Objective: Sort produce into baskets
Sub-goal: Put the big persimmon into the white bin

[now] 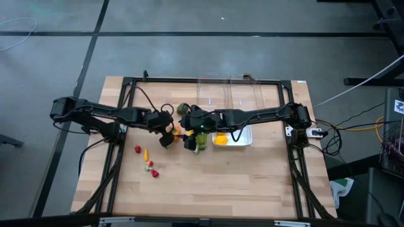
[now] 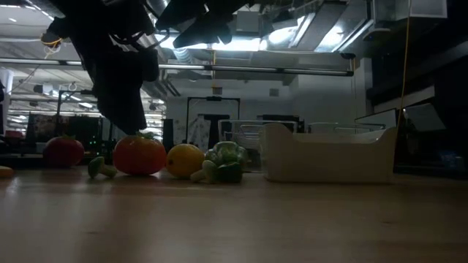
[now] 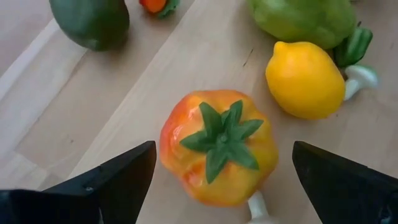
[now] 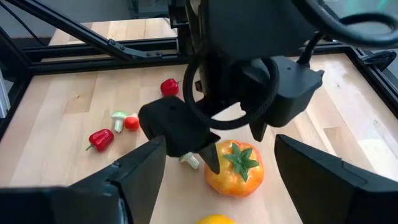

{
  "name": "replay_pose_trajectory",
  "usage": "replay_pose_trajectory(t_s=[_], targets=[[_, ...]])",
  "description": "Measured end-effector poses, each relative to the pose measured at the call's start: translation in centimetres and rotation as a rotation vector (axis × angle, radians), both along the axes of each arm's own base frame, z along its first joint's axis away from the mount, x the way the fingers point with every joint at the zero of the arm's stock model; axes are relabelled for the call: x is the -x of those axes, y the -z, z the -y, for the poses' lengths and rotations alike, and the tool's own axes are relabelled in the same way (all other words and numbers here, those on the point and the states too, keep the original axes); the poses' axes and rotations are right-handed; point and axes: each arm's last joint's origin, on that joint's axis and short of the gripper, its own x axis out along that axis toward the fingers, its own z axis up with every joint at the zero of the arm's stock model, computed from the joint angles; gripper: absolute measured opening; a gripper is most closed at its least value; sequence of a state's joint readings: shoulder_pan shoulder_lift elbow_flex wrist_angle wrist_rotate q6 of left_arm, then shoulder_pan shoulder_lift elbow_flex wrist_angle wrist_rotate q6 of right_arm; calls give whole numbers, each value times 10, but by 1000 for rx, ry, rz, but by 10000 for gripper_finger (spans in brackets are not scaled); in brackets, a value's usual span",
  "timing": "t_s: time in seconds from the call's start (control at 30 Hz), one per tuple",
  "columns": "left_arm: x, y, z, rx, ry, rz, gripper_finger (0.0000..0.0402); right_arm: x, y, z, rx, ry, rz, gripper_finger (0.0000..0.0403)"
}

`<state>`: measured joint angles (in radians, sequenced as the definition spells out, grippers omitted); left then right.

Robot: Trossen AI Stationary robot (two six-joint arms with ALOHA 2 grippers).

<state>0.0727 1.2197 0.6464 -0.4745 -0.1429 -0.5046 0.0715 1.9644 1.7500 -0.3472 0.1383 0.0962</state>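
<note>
tomato (image 3: 217,146): orange-red, green star stem | lemon (image 3: 305,79): yellow | table (image 3: 81,112): pale wood

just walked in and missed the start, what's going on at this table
Two dark robot arms meet over a cluster of toy produce mid-table. The left gripper hangs open around an orange-yellow toy tomato with a green star-shaped stem, not yet gripping it. The right gripper waits open just beside it. A yellow toy lemon lies nearby. The whitish plastic tub already holds an orange-yellow piece; small red bits remain loose.
</note>
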Motion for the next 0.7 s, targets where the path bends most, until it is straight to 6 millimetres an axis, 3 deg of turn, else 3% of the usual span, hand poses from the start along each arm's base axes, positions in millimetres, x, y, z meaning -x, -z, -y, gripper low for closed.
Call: replay_pose_trajectory(t_s=[0.7], targets=[[-16,22,-1,12,-20,-50,371,0,0,0,0,0,3,298]])
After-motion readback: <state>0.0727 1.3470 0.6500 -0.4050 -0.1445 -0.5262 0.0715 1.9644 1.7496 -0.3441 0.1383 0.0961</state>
